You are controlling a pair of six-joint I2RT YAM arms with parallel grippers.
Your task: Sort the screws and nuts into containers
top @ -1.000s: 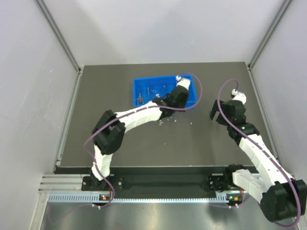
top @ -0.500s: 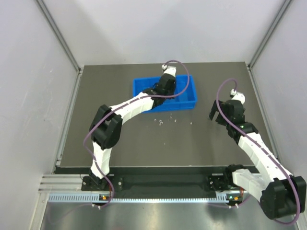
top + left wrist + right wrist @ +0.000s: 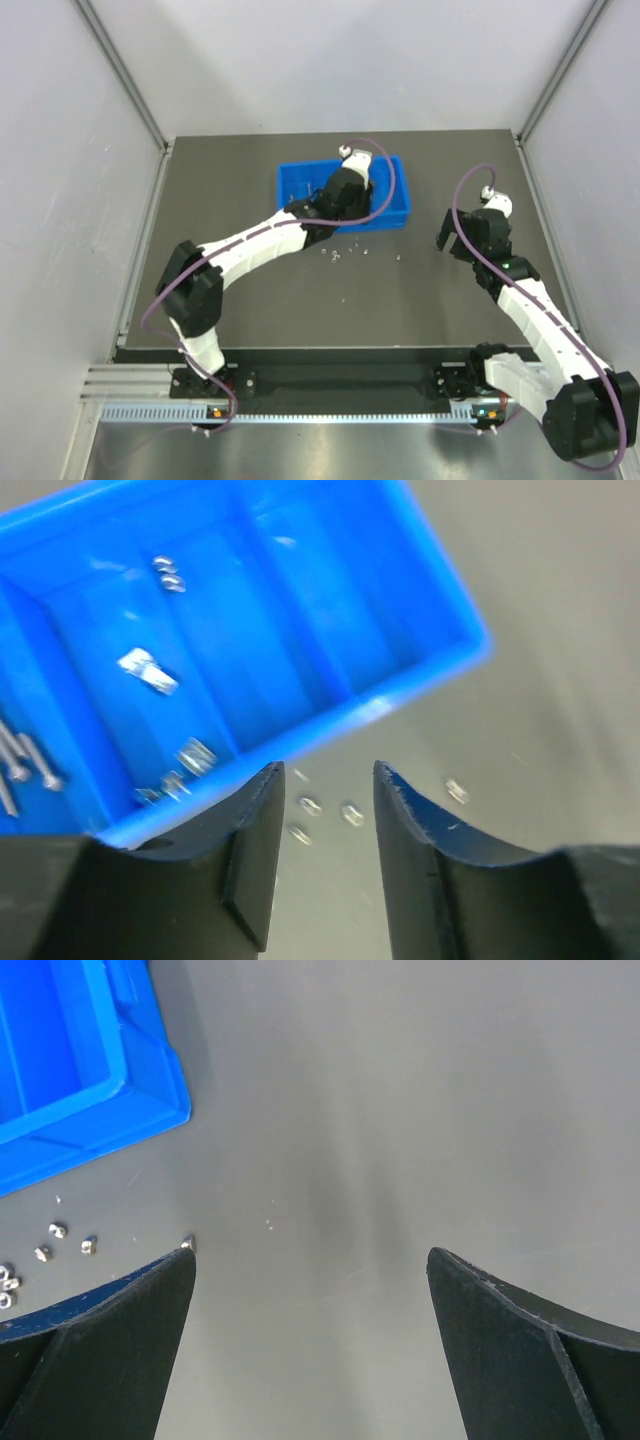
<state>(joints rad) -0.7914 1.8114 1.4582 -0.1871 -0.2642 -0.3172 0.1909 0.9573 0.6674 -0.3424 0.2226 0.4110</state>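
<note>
The containers are sections of one blue tray (image 3: 392, 205) (image 3: 300, 620) at the table's far middle. Its left section holds screws (image 3: 20, 760), and small nuts (image 3: 170, 575) lie in the section beside it. Loose nuts (image 3: 335, 255) (image 3: 352, 813) are scattered on the dark table just in front of the tray. My left gripper (image 3: 322, 218) (image 3: 325, 775) hangs over the tray's near rim, open, with nothing between its fingers. My right gripper (image 3: 455, 240) (image 3: 310, 1255) hovers open over bare table to the right of the tray, with loose nuts (image 3: 88, 1245) off its left finger.
The tray's right corner (image 3: 90, 1050) shows in the right wrist view. A lone nut (image 3: 398, 257) (image 3: 187, 1242) lies farther right than the cluster. Grey walls close in the table on three sides, and a metal rail (image 3: 300, 385) runs along the near edge.
My left arm has swung from the tray's right end toward its middle, elbow dropping to the left, and its gripper has opened. The right arm has not moved.
</note>
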